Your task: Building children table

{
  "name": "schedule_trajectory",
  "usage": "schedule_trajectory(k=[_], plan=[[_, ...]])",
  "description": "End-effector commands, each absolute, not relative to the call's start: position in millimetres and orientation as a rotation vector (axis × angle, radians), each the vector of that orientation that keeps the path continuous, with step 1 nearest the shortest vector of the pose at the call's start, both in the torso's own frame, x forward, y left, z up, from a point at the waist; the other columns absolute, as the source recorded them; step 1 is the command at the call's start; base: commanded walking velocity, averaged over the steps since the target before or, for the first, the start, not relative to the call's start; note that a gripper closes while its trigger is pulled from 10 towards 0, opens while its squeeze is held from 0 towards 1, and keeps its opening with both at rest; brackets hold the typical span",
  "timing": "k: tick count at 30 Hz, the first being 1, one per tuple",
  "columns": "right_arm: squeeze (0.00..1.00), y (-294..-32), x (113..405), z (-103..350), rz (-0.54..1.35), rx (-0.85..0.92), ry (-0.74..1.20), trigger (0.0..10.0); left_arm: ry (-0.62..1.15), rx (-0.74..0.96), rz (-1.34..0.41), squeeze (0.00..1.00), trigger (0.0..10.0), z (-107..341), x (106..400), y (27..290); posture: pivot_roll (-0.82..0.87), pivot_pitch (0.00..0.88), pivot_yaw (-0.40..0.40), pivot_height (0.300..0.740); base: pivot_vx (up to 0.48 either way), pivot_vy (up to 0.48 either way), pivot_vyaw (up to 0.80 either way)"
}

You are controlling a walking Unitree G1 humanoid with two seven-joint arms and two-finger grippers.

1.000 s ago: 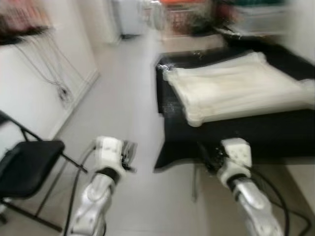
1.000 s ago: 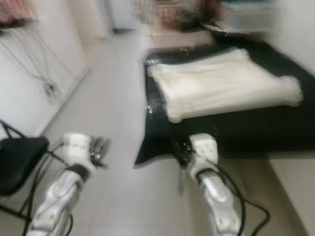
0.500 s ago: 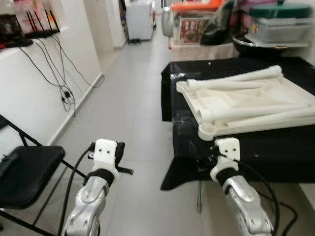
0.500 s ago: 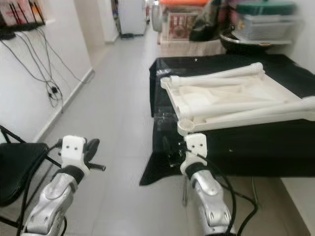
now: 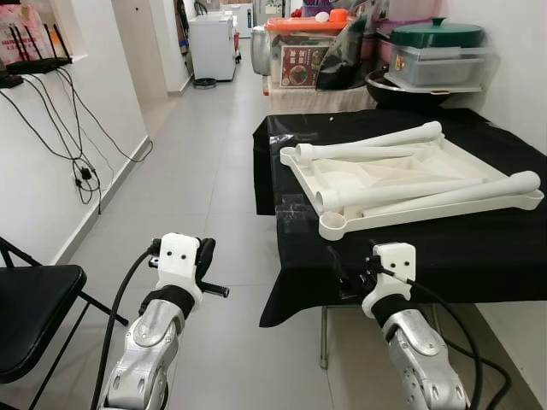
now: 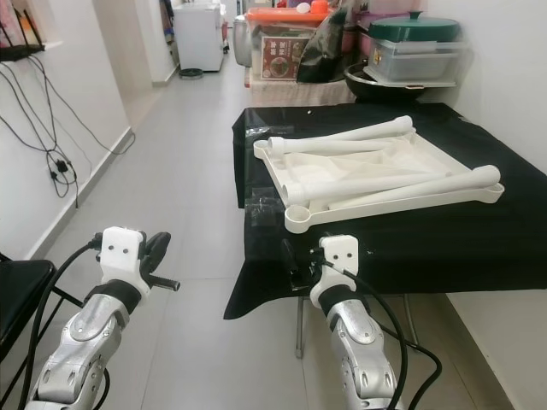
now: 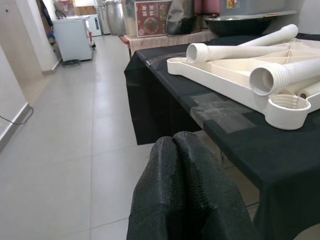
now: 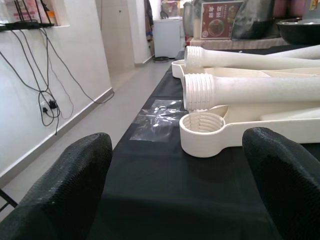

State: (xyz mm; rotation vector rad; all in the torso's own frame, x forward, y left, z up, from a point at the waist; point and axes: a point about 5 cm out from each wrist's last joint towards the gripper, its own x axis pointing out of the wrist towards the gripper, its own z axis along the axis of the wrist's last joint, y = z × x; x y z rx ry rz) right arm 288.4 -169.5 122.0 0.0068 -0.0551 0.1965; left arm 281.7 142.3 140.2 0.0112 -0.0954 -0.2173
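Black-draped table (image 5: 479,248) directly ahead of right gripper (image 8: 185,175), well right of left gripper (image 7: 175,142).

Cream tabletop (image 5: 410,175) lies upside down on cloth, just beyond right gripper's spread, empty fingers. Likely light, rigid moulded plastic, smooth, so may slip on cloth.

Loose legs (image 5: 427,190) rest across tabletop; round tubes, apt to roll. Best grasp mid-shaft, away from threaded end (image 8: 197,90).

Corner socket (image 8: 202,132) nearest right gripper, threaded inside.

Left gripper pinched closed on nothing, out over floor.

cream tabletop (image 5: 402,184), loose legs (image 5: 427,190) lying on it.
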Motion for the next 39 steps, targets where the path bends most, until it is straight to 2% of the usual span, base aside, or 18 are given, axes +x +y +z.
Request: schedule_trajectory(k=[1, 7, 8, 9, 12, 17, 23, 25, 26, 30, 37, 38, 39], plan=[[0.00, -167, 291, 126, 0.204, 0.024, -0.067, 10.0, -0.104, -0.010, -0.217, 0.00, 10.0, 144, 282, 142, 0.02, 0.000, 0.000, 0.740, 0.000, 0.000, 0.00], [0.00, -166, 290, 127, 0.217, 0.023, -0.075, 10.0, -0.123, -0.009, -0.244, 0.00, 10.0, 148, 280, 139, 0.02, 0.000, 0.000, 0.740, 0.000, 0.000, 0.00], [0.00, -165, 289, 127, 0.232, 0.032, -0.084, 10.0, -0.180, -0.120, -0.347, 0.00, 10.0, 162, 276, 131, 0.02, 0.000, -0.001, 0.740, 0.000, 0.000, 0.00], [0.00, -165, 289, 127, 0.232, 0.032, -0.084, 10.0, -0.180, -0.120, -0.347, 0.00, 10.0, 162, 276, 131, 0.02, 0.000, -0.001, 0.740, 0.000, 0.000, 0.00], [0.00, -165, 288, 128, 0.248, 0.051, -0.092, 10.0, -0.368, -0.345, -0.596, 0.00, 10.0, 209, 262, 118, 0.02, 0.000, -0.002, 0.740, 0.000, 0.000, 0.00], [0.00, -164, 288, 128, 0.255, 0.060, -0.091, 10.0, -0.437, -0.327, -0.593, 0.00, 10.0, 222, 263, 127, 0.02, 0.000, -0.005, 0.740, 0.000, 0.000, 0.00], [0.00, -164, 288, 129, 0.264, 0.064, -0.089, 10.0, -0.446, -0.296, -0.647, 0.00, 10.0, 224, 257, 122, 0.02, 0.000, -0.010, 0.740, 0.000, 0.000, 0.00], [0.00, -164, 288, 129, 0.266, 0.065, -0.088, 10.0, -0.449, -0.257, -0.638, 0.00, 9.6, 224, 257, 122, 0.02, 0.000, -0.010, 0.740, 0.000, 0.000, 0.00], [0.00, -165, 288, 129, 0.269, 0.066, -0.088, 10.0, -0.446, -0.220, -0.619, 0.00, 0.0, 224, 259, 123, 0.02, 0.000, -0.010, 0.740, 0.000, 0.000, 0.00], [0.00, -164, 288, 129, 0.273, 0.069, -0.087, 10.0, -0.459, -0.090, -0.542, 0.00, 0.0, 224, 265, 128, 0.02, 0.000, -0.008, 0.740, 0.000, 0.000, 0.00], [0.00, -164, 288, 129, 0.274, 0.069, -0.088, 10.0, -0.451, -0.069, -0.528, 0.00, 0.0, 221, 267, 128, 0.02, 0.000, -0.008, 0.740, 0.000, 0.000, 0.00], [0.00, -164, 288, 129, 0.277, 0.065, -0.087, 10.0, -0.389, -0.054, -0.495, 0.00, 10.0, 211, 271, 128, 0.02, 0.000, -0.009, 0.740, 0.000, 0.000, 0.00], [0.00, -164, 288, 129, 0.278, 0.063, -0.086, 10.0, -0.368, -0.052, -0.485, 0.00, 10.0, 207, 272, 129, 0.02, 0.000, -0.009, 0.740, 0.000, 0.000, 0.00]])
